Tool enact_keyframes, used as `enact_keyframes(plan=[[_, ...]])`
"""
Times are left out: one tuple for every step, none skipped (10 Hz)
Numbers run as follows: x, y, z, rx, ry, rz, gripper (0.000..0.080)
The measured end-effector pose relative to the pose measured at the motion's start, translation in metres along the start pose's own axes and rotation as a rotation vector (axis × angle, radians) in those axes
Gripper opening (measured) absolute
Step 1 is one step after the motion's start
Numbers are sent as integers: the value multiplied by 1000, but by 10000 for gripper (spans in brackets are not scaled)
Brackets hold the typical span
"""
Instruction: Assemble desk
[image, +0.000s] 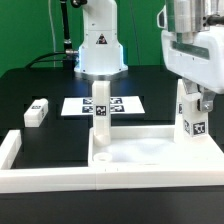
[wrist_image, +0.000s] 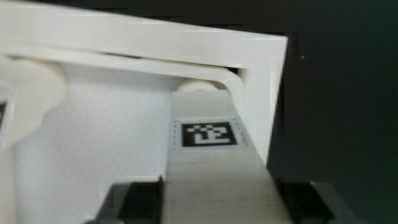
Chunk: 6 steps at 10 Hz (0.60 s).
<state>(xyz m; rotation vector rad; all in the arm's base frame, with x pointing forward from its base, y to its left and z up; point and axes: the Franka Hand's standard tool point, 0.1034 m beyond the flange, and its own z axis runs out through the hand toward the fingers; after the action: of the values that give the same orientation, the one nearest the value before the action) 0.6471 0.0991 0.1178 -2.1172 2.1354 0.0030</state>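
Observation:
The white tray-like tabletop (image: 140, 148) lies on the black table, rim up. One white leg (image: 100, 112) stands upright at its far corner on the exterior view's left. My gripper (image: 192, 98) is shut on a second tagged leg (image: 192, 120) and holds it upright at the near corner on the exterior view's right. In the wrist view the leg (wrist_image: 214, 140) runs between my dark fingers (wrist_image: 135, 206), its end at the tabletop's corner (wrist_image: 160, 60). My gripper (wrist_image: 217, 208) clamps its sides. Whether the leg is seated in the corner is hidden.
A third loose leg (image: 37, 111) lies on the table at the exterior view's left. The marker board (image: 125, 103) lies behind the tabletop, before the robot base (image: 98, 50). Long white border bars (image: 60, 178) run along the front and the left side.

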Motion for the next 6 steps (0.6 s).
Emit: enact_keyframes(plan=[[0,0,0,0,1,1,318],[1,0,0,0,2,-16,318],[0,0,0,3,3,-70,498],[-2,0,-1,19,3,-228,498],[-1,-2,-3,31,5,-396,616],[0,-5,-7,44,6,-533,639]])
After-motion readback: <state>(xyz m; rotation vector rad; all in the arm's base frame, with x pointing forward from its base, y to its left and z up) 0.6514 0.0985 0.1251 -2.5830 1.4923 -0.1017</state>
